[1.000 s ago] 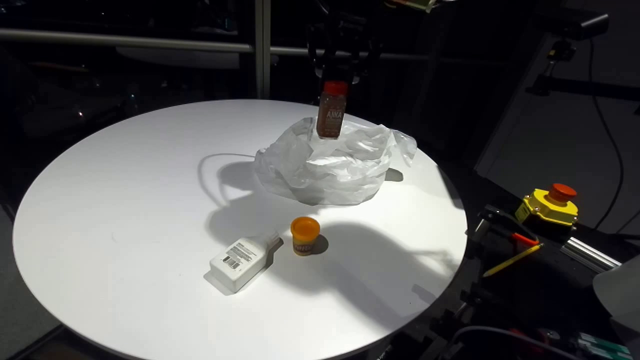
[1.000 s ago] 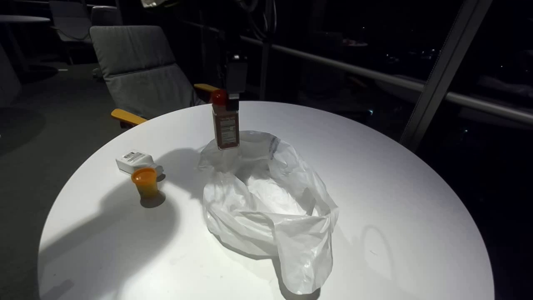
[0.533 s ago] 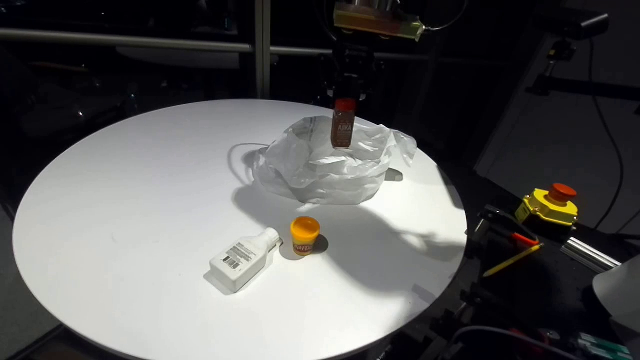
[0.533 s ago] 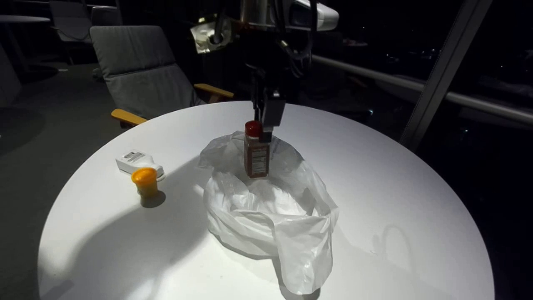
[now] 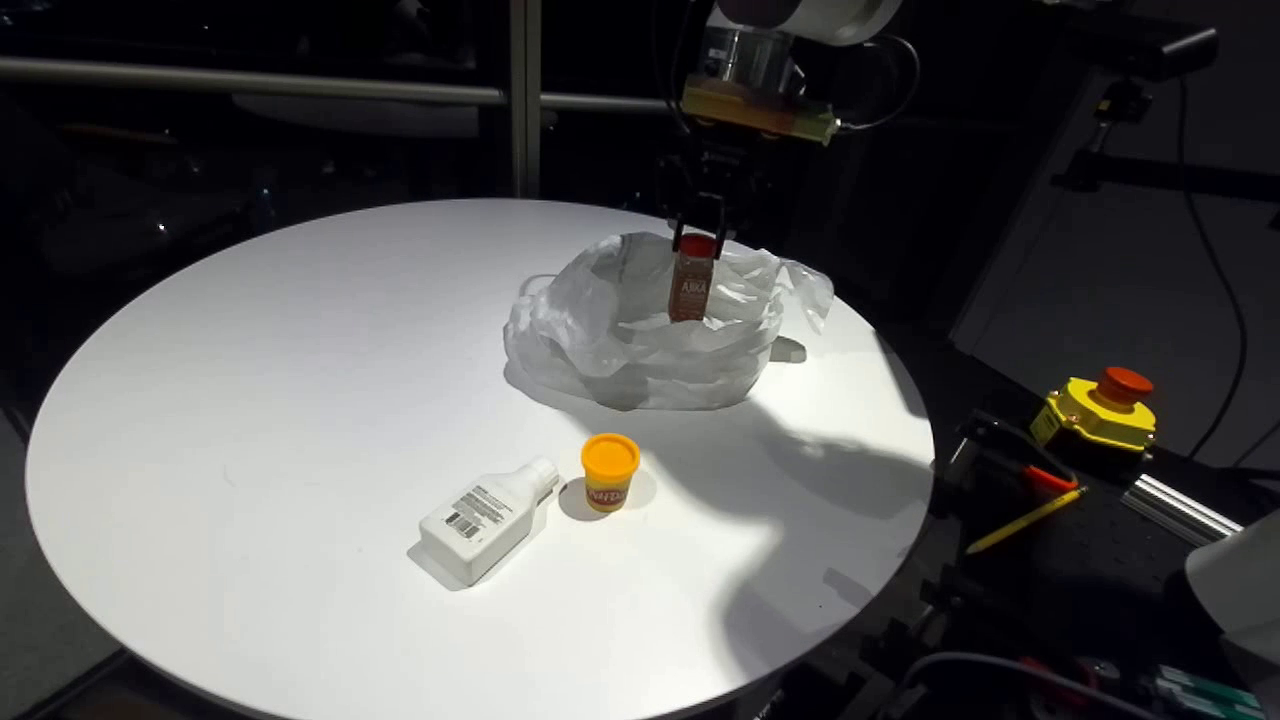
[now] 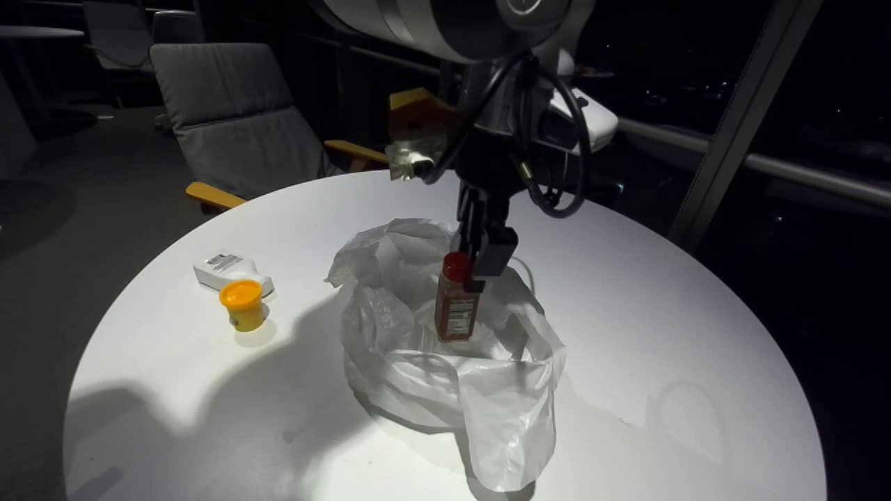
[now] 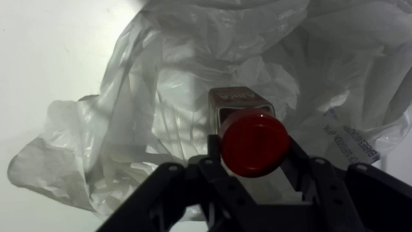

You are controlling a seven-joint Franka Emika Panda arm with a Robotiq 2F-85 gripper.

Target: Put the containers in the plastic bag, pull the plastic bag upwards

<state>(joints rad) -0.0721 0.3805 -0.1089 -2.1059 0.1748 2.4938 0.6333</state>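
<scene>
Gripper (image 7: 254, 146) is clamped on the clear square-sided spice jar with red cap (image 6: 452, 306), jaws either side of the cap. Jar near upright inside the mouth of the crumpled translucent white plastic bag (image 6: 404, 383), mid-frame in an exterior view; can't tell if its base touches bottom. Reads as the lowering step: go straight down, let the base settle, part the jaws only slightly, back out vertically so the bag doesn't snag.

Outside the bag, lower middle in an exterior view: yellow plastic tub with orange lid (image 5: 609, 472), upright; flat white plastic bottle (image 5: 485, 525) lying just beside it. Probably next.

Round white table (image 5: 250, 400): bag's right corner looks near the rim there, bare top at frame left. Grey cushioned chair (image 6: 230, 118) past the edge, upper left.
</scene>
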